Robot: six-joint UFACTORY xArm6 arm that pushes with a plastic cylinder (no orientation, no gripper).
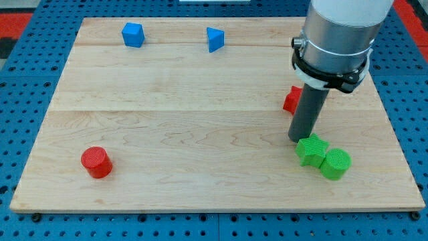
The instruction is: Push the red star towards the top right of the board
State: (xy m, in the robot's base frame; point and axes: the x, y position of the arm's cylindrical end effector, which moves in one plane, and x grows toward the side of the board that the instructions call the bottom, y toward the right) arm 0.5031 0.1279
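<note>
Nearest the view's bottom, the pale wooden bench point(200, 134) shows its long grain and two faint seams running left to right; it rests on a blue perforated surface point(27, 224). At the bench's lower left stands a red cylinder point(96, 162), smooth-sided with a flat round top. At the lower right sit two green blocks touching each other: a green cylinder point(335, 164) and, just to its left, a green star-like block point(311, 149) with lobed edges.

My tip point(299, 138) rests on the bench just above and to the left of the green star-like block, very near it; whether they touch is hard to tell. The rod is dark and matte, rising into a grey metal housing ringed by a black collar. There is no claw on this arm, so it has no opening to report.

Behind the rod, at its left edge, peeks the red star point(291, 100), right of the bench's centre; most of it is hidden, so its shape cannot be confirmed.

Farthest back, near the top edge, lie a blue faceted block point(133, 34) and a blue triangular block point(214, 39), well apart.
</note>
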